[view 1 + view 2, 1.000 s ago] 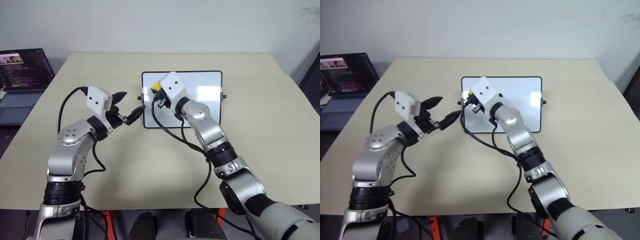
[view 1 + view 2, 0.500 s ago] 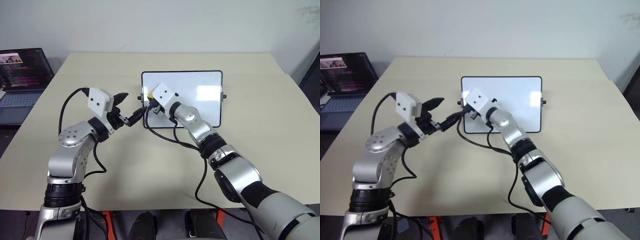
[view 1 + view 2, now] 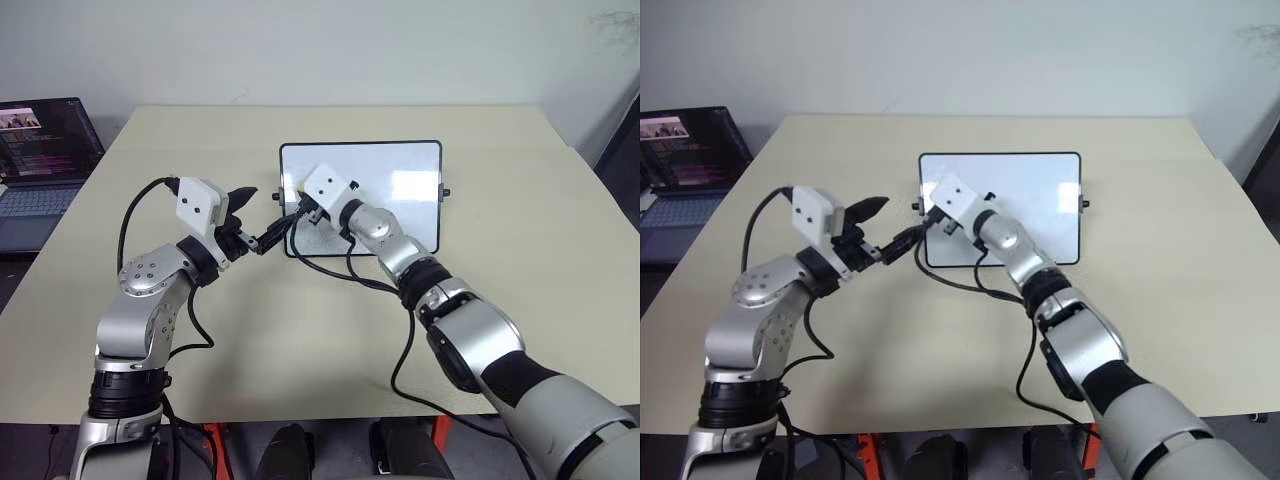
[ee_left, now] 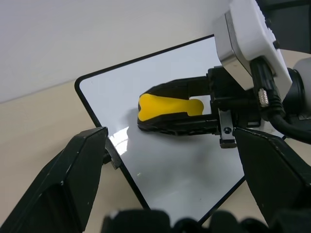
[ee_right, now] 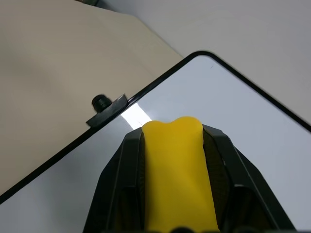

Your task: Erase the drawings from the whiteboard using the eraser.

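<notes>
Left wrist view: right gripper [image 4: 146, 112] clamped on the eraser [image 4: 167, 107], eraser pressed to the whiteboard [image 4: 180, 170] near its left short edge | left gripper [image 3: 262, 217] jaws spread, holding nothing, just beside the board's left edge knob [image 5: 101, 102] | board stands propped up on the table [image 3: 300, 330] | drawings: cannot tell.

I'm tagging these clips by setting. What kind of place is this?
Probably an office or lab workspace: a beige table against a plain wall, an open laptop showing code beside it, and a small whiteboard on the tabletop.
</notes>
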### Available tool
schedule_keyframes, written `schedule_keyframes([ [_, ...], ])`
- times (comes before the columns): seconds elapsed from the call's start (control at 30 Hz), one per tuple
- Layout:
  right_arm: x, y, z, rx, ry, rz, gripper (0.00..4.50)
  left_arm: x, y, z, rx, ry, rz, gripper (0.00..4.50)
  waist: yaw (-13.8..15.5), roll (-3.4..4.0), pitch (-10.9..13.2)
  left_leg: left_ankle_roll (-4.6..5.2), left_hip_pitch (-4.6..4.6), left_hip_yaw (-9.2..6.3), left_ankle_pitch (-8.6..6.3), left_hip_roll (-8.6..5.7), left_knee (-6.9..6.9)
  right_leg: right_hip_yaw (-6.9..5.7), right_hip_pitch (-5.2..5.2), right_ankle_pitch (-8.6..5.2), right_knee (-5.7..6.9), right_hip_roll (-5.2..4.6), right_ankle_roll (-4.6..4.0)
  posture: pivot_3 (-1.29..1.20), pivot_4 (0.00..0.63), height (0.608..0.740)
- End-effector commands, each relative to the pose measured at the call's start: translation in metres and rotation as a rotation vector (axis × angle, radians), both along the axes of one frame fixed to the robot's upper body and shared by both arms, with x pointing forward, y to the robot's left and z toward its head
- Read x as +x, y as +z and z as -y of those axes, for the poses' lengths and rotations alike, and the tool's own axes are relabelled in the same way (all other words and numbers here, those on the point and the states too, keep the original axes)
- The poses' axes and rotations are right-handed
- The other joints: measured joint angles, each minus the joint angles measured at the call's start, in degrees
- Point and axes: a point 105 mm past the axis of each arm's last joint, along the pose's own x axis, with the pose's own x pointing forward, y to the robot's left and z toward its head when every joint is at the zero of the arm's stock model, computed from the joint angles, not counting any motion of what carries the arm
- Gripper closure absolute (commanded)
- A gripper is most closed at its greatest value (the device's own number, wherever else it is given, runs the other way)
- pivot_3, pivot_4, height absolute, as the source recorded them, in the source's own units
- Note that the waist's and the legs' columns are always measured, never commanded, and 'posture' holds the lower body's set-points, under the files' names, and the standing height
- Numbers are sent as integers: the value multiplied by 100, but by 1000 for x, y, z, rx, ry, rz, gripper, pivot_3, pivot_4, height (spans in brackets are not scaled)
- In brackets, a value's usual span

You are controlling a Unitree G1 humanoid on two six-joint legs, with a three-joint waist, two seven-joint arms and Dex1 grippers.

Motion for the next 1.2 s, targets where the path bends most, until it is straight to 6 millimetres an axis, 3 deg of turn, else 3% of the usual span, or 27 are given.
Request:
schedule_keyframes([
  [0.03,2,19,-1,28,-3,48,3210,-2,15,2,-9,-15,56,0,0,0,0,0,0,0,0,0,0,0,0,0,0,0,0,0,150,740],
  [0.83,-1,-18,9,-26,21,-53,3210,-1,13,3,-29,-1,62,0,-9,0,0,0,1,1,0,0,-1,1,1,0,2,0,0,0,150,740],
  [1.2,0,-39,42,-30,-44,-94,3210,3,11,10,-46,-21,55,0,51,-1,-1,1,5,-2,0,-1,3,-1,6,0,8,-1,0,0,150,740],
])
